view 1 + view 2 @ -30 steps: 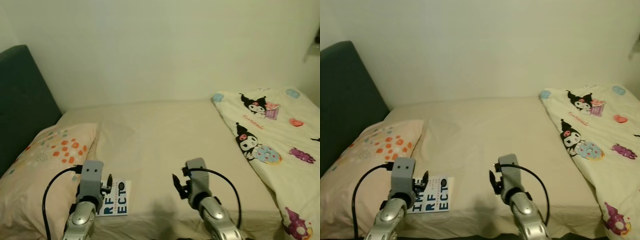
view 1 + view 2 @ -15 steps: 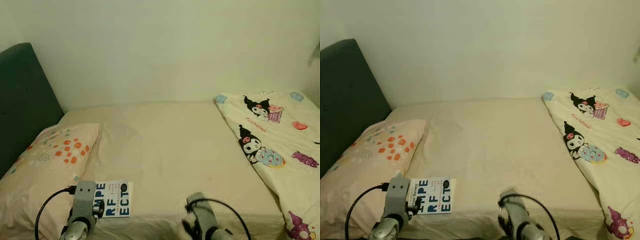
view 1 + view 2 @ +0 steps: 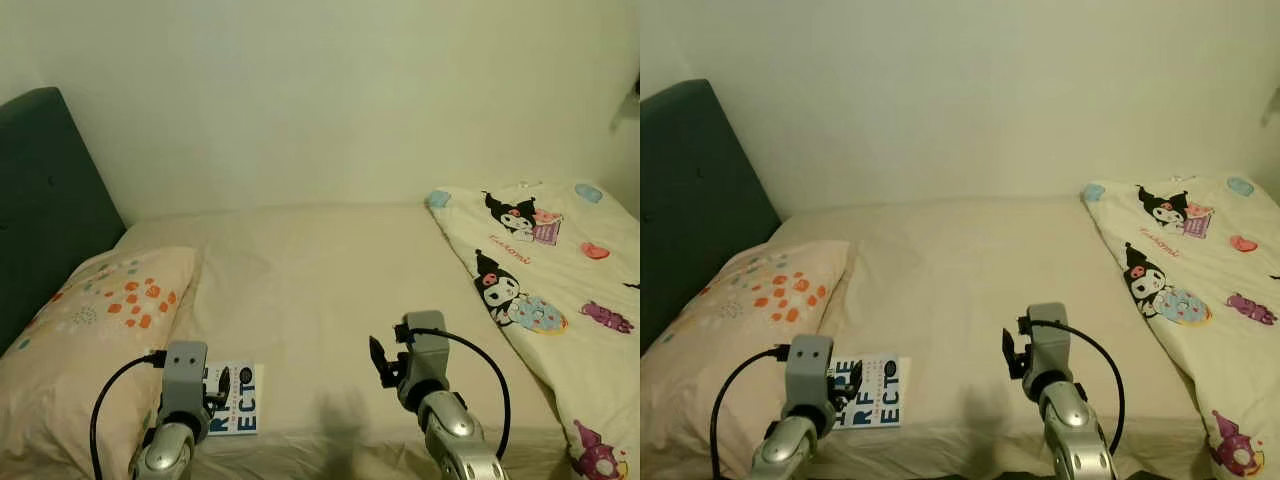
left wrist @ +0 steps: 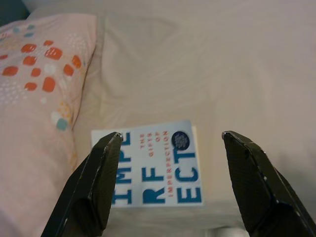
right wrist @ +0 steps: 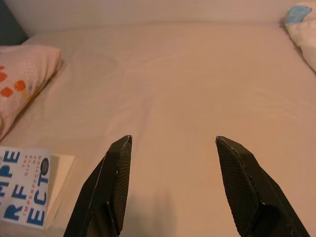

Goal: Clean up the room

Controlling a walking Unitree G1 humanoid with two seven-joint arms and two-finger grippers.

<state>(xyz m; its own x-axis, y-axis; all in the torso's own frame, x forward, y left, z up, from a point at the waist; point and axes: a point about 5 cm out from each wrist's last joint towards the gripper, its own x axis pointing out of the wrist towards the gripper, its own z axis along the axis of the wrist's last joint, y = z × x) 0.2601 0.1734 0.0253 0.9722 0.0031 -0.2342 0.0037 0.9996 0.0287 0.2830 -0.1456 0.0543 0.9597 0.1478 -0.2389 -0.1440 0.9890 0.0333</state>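
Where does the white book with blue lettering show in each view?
Left eye view: white book with blue lettering, low left, partly behind the left pincer.
Right eye view: low left.
Left wrist view: centre, between the fingers.
Right wrist view: corner.
Shared landmark: orange-dotted pillow beside it.

Soft, warm, even light falls across the bed (image 3: 330, 280), with a faint shadow on the sheet near its front edge. Head views look slightly hazy; wrist views are sharp, without glare.
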